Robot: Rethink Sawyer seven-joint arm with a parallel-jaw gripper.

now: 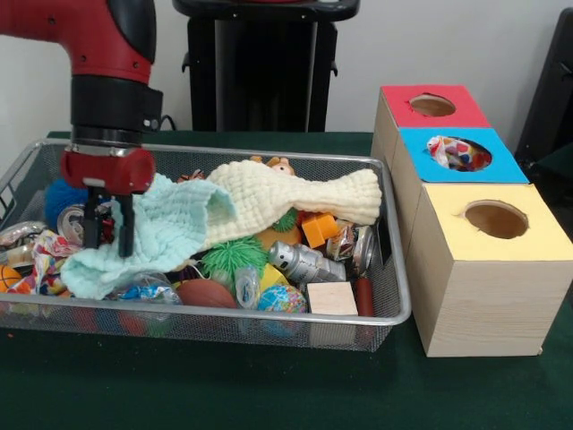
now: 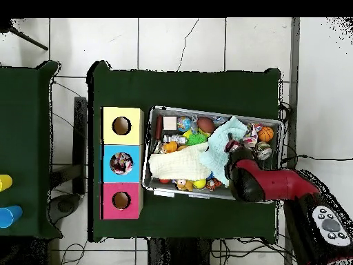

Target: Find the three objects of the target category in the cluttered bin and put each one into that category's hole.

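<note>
The wire mesh bin is full of clutter and also shows in the overhead view. My gripper hangs over the bin's left end with its fingers apart and nothing between them. It is over the left part of the pale mint knitted cloth. A polka-dot cloth piece lies at the bin's left end, below and left of the gripper. Another polka-dot cloth sits in the hole of the blue-topped box, also seen from overhead. In the overhead view my arm only partly hides the gripper.
A cream knitted cloth lies across the bin's middle over toys, behind a silver can, a wooden block and a green spiky ball. The red-topped box and the yellow-topped box flank the blue one.
</note>
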